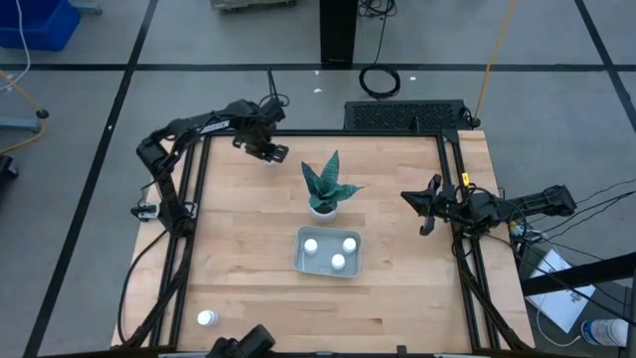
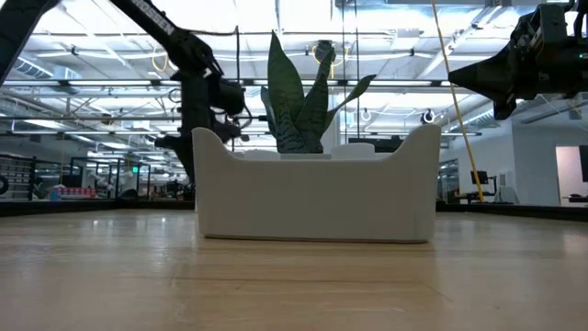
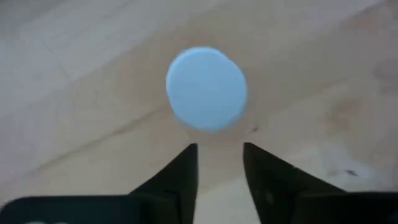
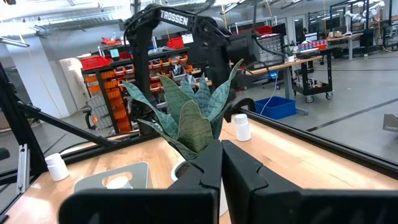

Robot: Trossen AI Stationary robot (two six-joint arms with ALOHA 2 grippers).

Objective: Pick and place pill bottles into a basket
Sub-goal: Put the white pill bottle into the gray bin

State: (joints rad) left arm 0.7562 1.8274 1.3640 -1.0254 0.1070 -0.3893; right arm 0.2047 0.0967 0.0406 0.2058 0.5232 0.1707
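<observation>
My left gripper (image 1: 272, 152) at the table's far left, fingers narrowed over a pill bottle (image 3: 206, 88), grip seemingly not closed, three bottles in the basket (image 1: 301, 257), another bottle (image 1: 207, 318) near left, my right gripper (image 1: 423, 209) closed at the right edge.

My arms are dark, jointed tubes trailing black cables. My left arm (image 4: 186, 28) carries white TROSSEN lettering; my fingers (image 3: 180, 177) are black, tapered, flat-faced wedges.

I'm working in a big industrial lab or workshop: red and orange parts bins (image 4: 102, 87) on racks, ceiling strip lights (image 2: 83, 41), and wheeled benches (image 4: 311, 62) beyond my worktop (image 1: 248, 219).
</observation>
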